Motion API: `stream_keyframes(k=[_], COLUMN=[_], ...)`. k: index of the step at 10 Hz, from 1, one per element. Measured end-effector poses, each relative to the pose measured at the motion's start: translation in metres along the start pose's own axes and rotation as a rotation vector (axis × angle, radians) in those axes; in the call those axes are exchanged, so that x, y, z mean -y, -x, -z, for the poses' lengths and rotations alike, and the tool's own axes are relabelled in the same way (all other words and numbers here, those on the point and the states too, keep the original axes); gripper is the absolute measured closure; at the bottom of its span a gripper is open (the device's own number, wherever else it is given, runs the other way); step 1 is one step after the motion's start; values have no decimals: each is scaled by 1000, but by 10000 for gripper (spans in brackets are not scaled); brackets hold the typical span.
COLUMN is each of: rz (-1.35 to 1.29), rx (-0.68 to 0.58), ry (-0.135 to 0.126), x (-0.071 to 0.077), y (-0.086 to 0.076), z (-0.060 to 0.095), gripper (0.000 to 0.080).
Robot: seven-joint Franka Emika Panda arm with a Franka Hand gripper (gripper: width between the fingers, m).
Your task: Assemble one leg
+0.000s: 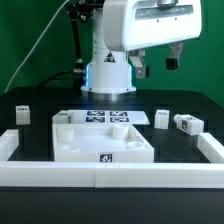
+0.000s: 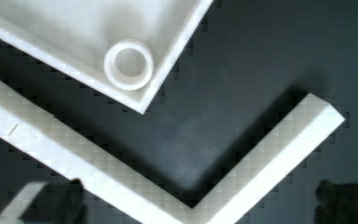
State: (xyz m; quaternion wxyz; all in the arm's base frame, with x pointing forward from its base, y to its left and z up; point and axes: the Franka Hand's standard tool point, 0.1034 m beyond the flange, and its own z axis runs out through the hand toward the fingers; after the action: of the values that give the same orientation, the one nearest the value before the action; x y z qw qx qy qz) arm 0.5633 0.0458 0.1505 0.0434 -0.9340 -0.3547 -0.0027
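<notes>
Fingers (image 2: 43, 200) are spread wide w/ nothing btwn them. The wrist view shows only two dark tips at the frame corners and no part in the gap. The gripper (image 1: 153, 60) hangs high, well above everything, toward the exterior view's right, and is empty. My read: that height is a travel/survey pose, clear of all parts so nothing gets knocked while it lines up.

Below it the wrist view catches one corner of the square top (image 2: 69, 25) w/ a round hole (image 2: 128, 62), prob. a socket where a leg goes in. It also shows a corner of the white rail (image 2: 265, 150) that fences the work area. The two are apart, w/ black table (image 2: 265, 60) btwn.

In the exterior view the leg (image 1: 188, 123) sits on the table near the rail on that view's right and looks laid on its side. A second leg (image 1: 162, 118) is just beside it, upright. A third leg (image 1: 22, 113) is well apart, at that view's left. Can't tell which one is meant. The square top sits mid-table, hollow side up it seems, presumably so the sockets face the gripper. The marker board (image 1: 100, 117) lies flat behind it.

Judgement: the grasp hasn't begun, since no leg is held and none is in a socket that I can see. The next move needs a descent onto one leg w/ the fingers straddling it. The laid-over one may roll or need turning.
</notes>
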Motion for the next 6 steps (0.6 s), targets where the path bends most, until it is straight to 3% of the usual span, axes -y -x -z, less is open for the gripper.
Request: stream_keyframes(k=[6], rz=[0], rx=[0], ry=[0], x=[0], y=[0], z=[0], gripper=[150])
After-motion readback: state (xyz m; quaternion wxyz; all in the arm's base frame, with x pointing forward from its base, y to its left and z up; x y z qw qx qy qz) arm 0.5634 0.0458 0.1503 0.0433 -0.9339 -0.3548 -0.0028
